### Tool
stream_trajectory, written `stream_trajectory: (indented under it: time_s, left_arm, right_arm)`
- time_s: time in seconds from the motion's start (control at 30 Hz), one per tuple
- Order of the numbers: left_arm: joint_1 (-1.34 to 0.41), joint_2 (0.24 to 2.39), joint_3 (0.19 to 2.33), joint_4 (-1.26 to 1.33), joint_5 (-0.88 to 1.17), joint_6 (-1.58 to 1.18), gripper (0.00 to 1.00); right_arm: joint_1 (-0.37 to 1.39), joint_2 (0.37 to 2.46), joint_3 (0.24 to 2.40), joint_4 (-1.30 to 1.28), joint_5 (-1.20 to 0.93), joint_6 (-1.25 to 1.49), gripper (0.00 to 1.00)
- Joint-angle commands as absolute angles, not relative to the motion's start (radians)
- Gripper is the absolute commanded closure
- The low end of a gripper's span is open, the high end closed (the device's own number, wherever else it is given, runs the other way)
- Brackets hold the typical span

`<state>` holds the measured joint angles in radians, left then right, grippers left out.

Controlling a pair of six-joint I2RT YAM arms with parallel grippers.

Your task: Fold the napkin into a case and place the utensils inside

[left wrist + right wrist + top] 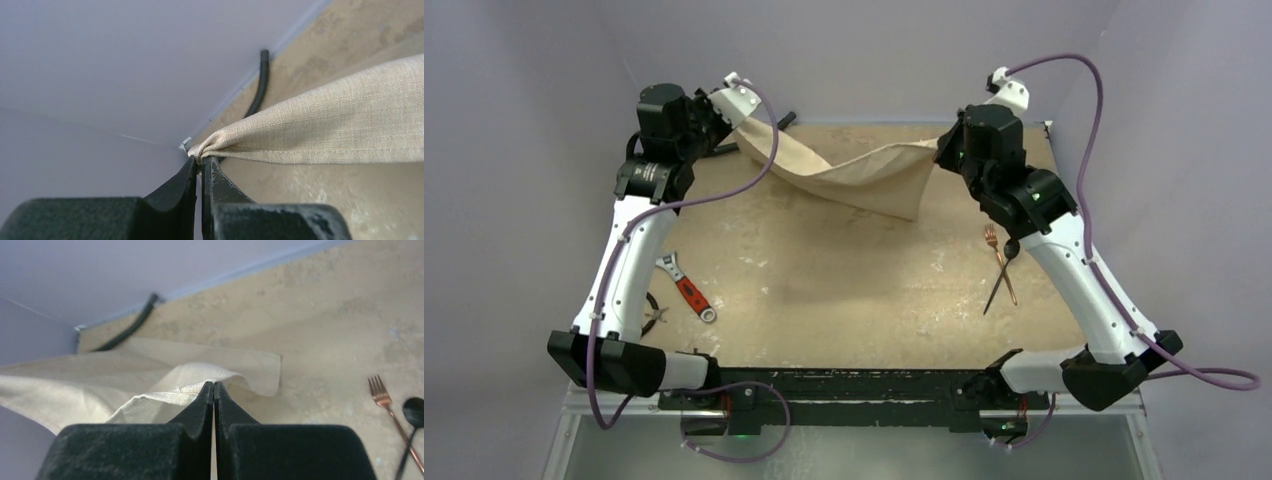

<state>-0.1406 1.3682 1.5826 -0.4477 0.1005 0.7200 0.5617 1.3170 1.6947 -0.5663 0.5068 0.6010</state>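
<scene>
No txt, labels, brands, nos. or signs legible in any view.

Left arm (629,250), right arm (1076,272) outstretched, jaws pinched.
</scene>
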Motion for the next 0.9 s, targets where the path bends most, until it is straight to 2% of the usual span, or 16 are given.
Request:
stream_trajectory:
  time_s: [0.0,0.27,0.53,0.77,0.87]
  left_arm:
    - [-0.149,1.290,1.476,-0.474,0.103,0.759,1.00]
    - [-0.153,1.375,1.490,-0.359,0.052,0.736,1.00]
    - [-0.170,1.554,1.642,-0.292,0.003,0.714,1.00]
    - [-0.212,1.623,1.841,-0.268,-0.130,0.714,1.00]
    - [-0.225,1.595,1.895,-0.300,-0.142,0.712,1.00]
  right_arm:
    - [0.559,1.281,1.629,-0.575,0.528,0.604,1.00]
    - [0.528,1.406,1.770,-0.544,0.526,0.560,1.00]
    - [0.426,1.570,1.885,-0.456,0.449,0.498,1.00]
    - [0.377,1.694,2.237,-0.518,0.416,0.434,1.00]
    - [0.377,1.678,2.295,-0.551,0.387,0.426,1.00]
